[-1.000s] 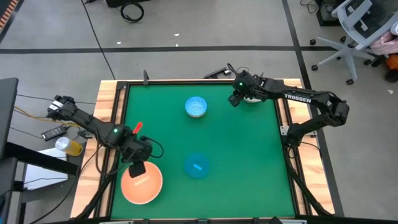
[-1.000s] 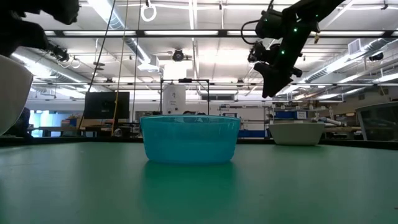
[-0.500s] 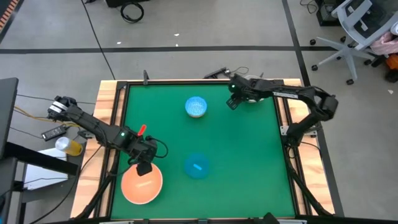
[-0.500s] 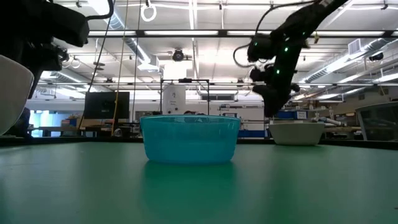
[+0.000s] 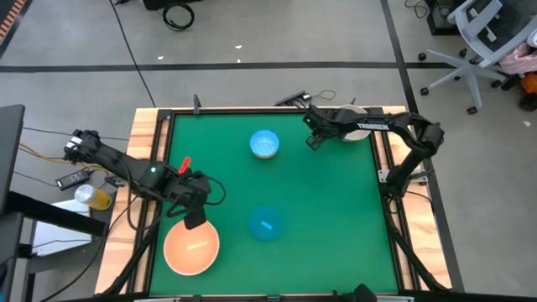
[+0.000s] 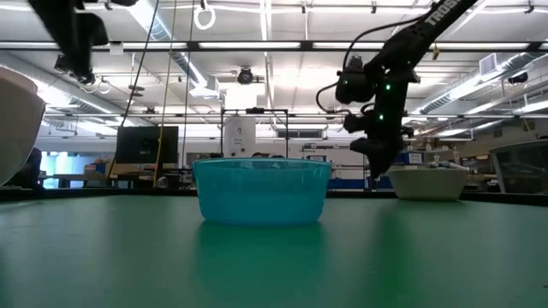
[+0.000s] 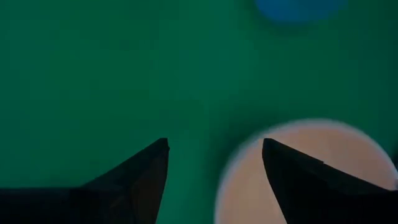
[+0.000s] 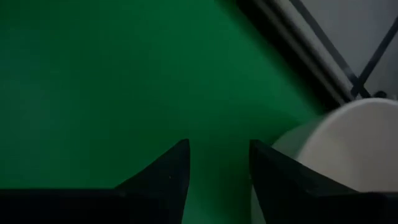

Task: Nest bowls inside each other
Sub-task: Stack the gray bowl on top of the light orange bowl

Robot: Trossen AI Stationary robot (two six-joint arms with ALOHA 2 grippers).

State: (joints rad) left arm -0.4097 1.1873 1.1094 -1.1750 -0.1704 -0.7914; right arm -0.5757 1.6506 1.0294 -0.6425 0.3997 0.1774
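Hovering over bowls, both grippers empty
Left gripper (image 5: 194, 222) gaping wide above tan bowl (image 5: 190, 248); right gripper (image 5: 311, 139) spread beside white bowl (image 5: 351, 134), holding nothing

left gripper (image 5: 195, 223) fingers apart, right gripper (image 5: 309, 143) seemingly parted too, both empty

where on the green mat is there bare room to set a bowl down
The middle, between the speckled bowl and the blue bowl, is bare, as is the near right corner. The tan bowl under the left gripper crowds the near left; the white bowl by the right gripper crowds the far right.
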